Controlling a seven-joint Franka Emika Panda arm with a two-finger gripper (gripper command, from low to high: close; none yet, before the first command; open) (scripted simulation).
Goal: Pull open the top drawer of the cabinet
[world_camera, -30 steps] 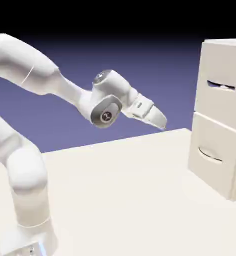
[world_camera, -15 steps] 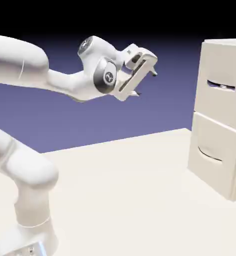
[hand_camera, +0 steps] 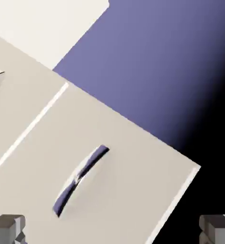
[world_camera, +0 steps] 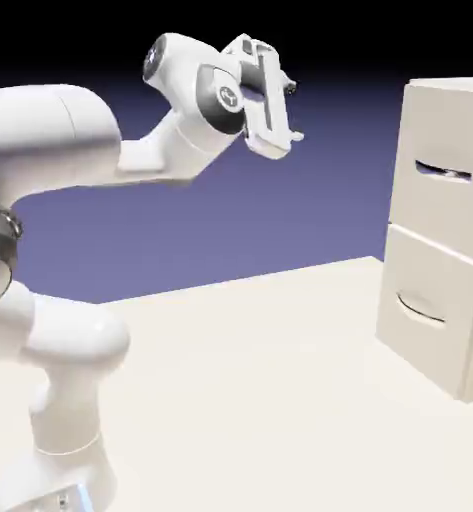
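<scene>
Since a moment ago my arm has swung upward and my wrist has rolled over: my pincer [world_camera: 292, 112], which had hung at mid-height and pointed toward the cabinet, now rides high at the upper middle of the exterior view, its fingers aimed right toward the cabinet [world_camera: 442, 235]. The cabinet has not shifted.

My pincer is spread wide and has hold of nothing; in the hand view my two grey fingertips [hand_camera: 7, 228] sit far apart at the bottom corners with only the cabinet's face between them.

The cabinet stands at the right edge of the desk, well apart from my pincer, with open air across the whole gap. The top drawer [world_camera: 445, 180] is the upper box, pushed in, its front set slightly back of the lower drawer [world_camera: 430, 305] beneath it. Its dark curved, recessed handle [world_camera: 443, 172] lies a little lower than my pincer.

In the hand view the cabinet runs tilted, since my hand is rolled. The top drawer [hand_camera: 104, 167] fills the lower middle, its handle [hand_camera: 81, 178] slanting up to the right, roughly centred between my fingertips. A thin seam separates it from the lower drawer at the left edge. Beyond the cabinet's top edge, toward the right, is only backdrop.
</scene>
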